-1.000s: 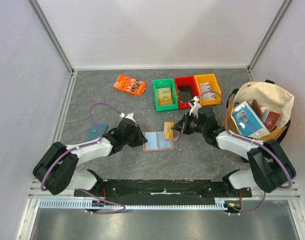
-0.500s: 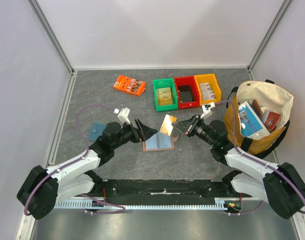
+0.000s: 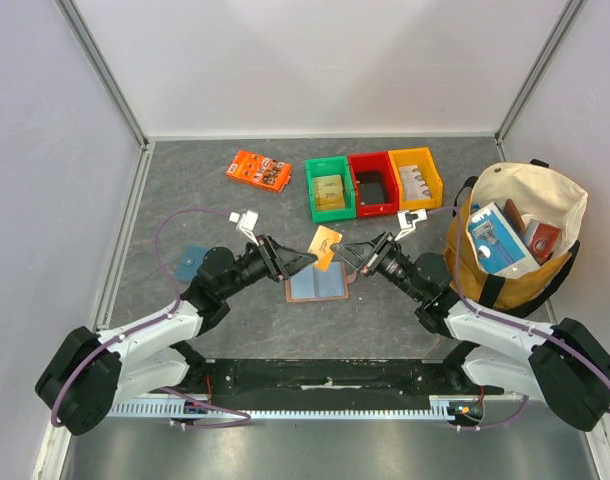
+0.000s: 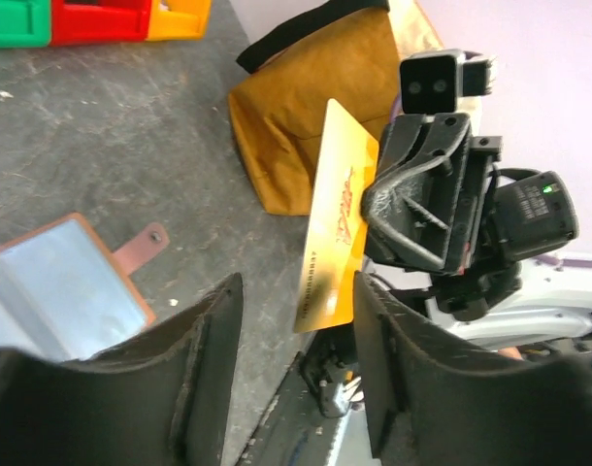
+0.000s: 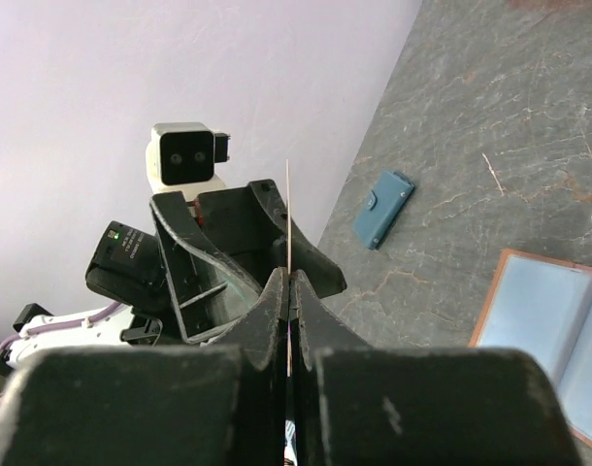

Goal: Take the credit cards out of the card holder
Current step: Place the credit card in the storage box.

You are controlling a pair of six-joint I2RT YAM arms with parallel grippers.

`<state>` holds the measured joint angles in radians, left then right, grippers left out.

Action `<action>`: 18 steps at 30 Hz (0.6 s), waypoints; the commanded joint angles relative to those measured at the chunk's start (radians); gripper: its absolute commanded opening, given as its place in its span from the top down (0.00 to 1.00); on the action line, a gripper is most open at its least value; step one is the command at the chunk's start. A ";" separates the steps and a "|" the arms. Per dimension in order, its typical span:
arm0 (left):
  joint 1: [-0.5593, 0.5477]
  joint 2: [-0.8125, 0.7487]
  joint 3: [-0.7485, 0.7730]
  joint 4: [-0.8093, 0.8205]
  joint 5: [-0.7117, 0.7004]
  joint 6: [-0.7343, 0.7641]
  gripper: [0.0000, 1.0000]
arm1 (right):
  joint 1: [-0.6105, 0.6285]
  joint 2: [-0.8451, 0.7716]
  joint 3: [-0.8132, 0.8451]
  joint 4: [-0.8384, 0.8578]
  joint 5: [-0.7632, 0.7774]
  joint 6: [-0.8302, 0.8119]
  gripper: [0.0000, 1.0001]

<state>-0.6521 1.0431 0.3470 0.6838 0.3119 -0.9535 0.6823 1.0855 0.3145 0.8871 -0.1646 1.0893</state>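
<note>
The tan card holder (image 3: pixel 317 285) lies open on the table, light blue lining up, its snap tab (image 4: pixel 141 249) pointing right. My right gripper (image 3: pixel 351 253) is shut on a yellow-orange credit card (image 3: pixel 326 245) and holds it in the air above the holder's far edge. In the right wrist view the card (image 5: pixel 287 209) shows edge-on between the pinched fingers. My left gripper (image 3: pixel 297 262) faces it, open. In the left wrist view the card (image 4: pixel 339 218) hangs just beyond my spread left fingers (image 4: pixel 213 359), nearer the right one, with no visible contact.
Green (image 3: pixel 329 188), red (image 3: pixel 372 183) and yellow (image 3: pixel 415 178) bins stand at the back, with an orange packet (image 3: pixel 259 171) to their left. A tan tote bag (image 3: pixel 515 235) full of items sits at the right. A teal pouch (image 3: pixel 191 262) lies at the left.
My right gripper has lifted the card up off the holder. My left gripper let go of the holder, rose, opened and turned toward the card.
</note>
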 commanded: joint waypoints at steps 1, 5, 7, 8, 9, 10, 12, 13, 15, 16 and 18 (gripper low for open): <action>-0.004 0.000 -0.005 0.095 0.036 -0.031 0.61 | 0.016 0.020 -0.002 0.096 0.034 0.000 1.00; -0.004 -0.026 0.003 0.056 0.030 -0.013 0.98 | 0.019 0.024 -0.003 0.101 0.019 -0.008 0.98; -0.001 -0.040 0.033 -0.010 0.047 0.019 0.98 | 0.019 0.011 0.012 0.069 0.005 -0.029 0.88; 0.003 -0.043 0.056 -0.056 0.059 0.039 0.98 | 0.016 -0.004 0.029 0.021 -0.006 -0.055 0.82; 0.011 -0.046 0.079 -0.102 0.075 0.059 0.98 | 0.016 -0.025 0.053 -0.032 -0.013 -0.104 0.72; 0.017 -0.048 0.107 -0.143 0.097 0.082 0.98 | 0.016 -0.045 0.078 -0.100 -0.025 -0.142 0.63; 0.038 -0.043 0.164 -0.272 0.128 0.140 0.98 | 0.016 -0.087 0.144 -0.247 -0.035 -0.241 0.44; 0.049 -0.040 0.196 -0.315 0.150 0.169 0.98 | 0.013 -0.107 0.173 -0.320 -0.035 -0.288 0.36; 0.069 -0.029 0.251 -0.410 0.190 0.228 0.98 | 0.013 -0.128 0.247 -0.471 -0.035 -0.412 0.23; 0.078 -0.025 0.282 -0.455 0.209 0.267 0.98 | 0.013 -0.130 0.289 -0.550 -0.038 -0.481 0.17; 0.089 -0.011 0.348 -0.556 0.242 0.332 0.98 | 0.011 -0.134 0.362 -0.698 -0.047 -0.589 0.06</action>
<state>-0.5869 1.0176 0.5655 0.3508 0.4480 -0.8101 0.6949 0.9817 0.5262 0.5011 -0.1886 0.7841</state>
